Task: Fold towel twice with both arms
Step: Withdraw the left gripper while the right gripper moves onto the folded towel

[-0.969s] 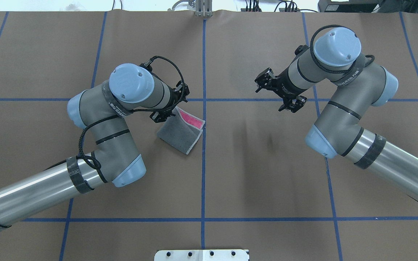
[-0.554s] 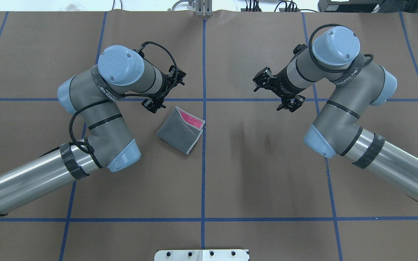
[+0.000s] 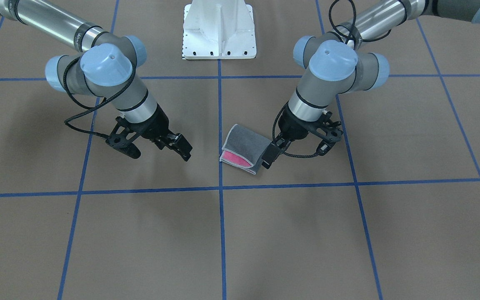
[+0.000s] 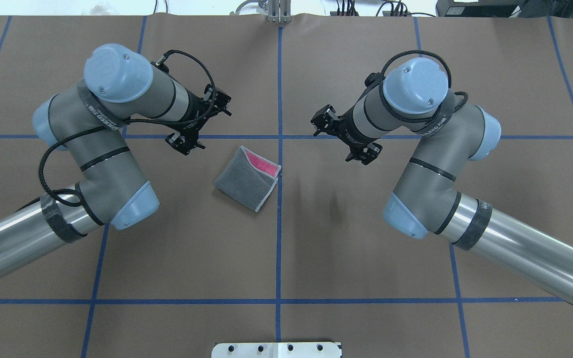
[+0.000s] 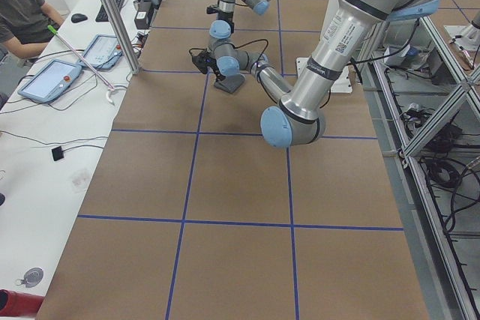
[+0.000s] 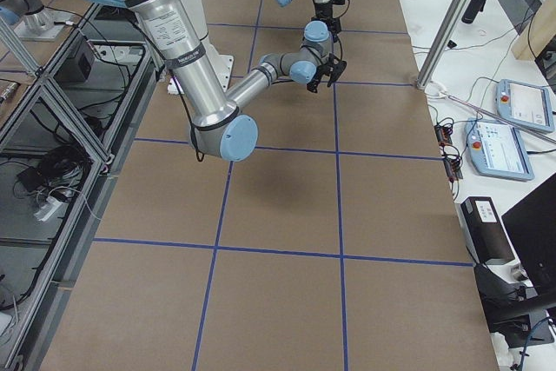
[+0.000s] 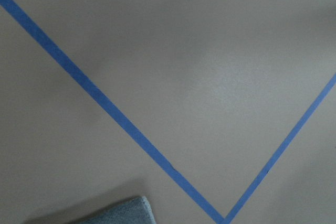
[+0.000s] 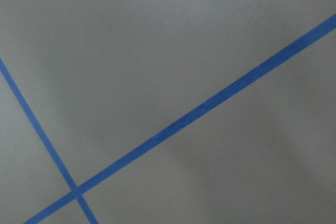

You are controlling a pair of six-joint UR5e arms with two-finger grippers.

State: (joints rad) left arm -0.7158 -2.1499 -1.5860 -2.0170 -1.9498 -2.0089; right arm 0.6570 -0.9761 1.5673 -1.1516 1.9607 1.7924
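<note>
The towel point(image 4: 247, 179) lies folded on the brown table just left of the centre line. Its dark grey face is outside and a strip of pink point(image 4: 259, 163) shows at its open far edge. It also shows in the front view point(image 3: 245, 149), and one corner shows in the left wrist view point(image 7: 123, 213). My left gripper point(image 4: 202, 124) is open and empty, hovering apart from the towel to its far left; in the front view point(image 3: 297, 151) one finger point(image 3: 267, 157) is close to the towel's corner. My right gripper point(image 4: 342, 136) is open and empty, to the towel's right point(image 3: 154, 151).
Blue tape lines point(image 4: 279, 238) divide the table into squares. The white pedestal base point(image 3: 219, 31) stands at the robot's edge of the table. A person point(image 5: 22, 13) sits at a side bench with tablets and cables beyond the table's far edge.
My left gripper has drawn back from the towel's corner toward the far left. My right arm has moved left toward the centre line. The towel has not moved.
</note>
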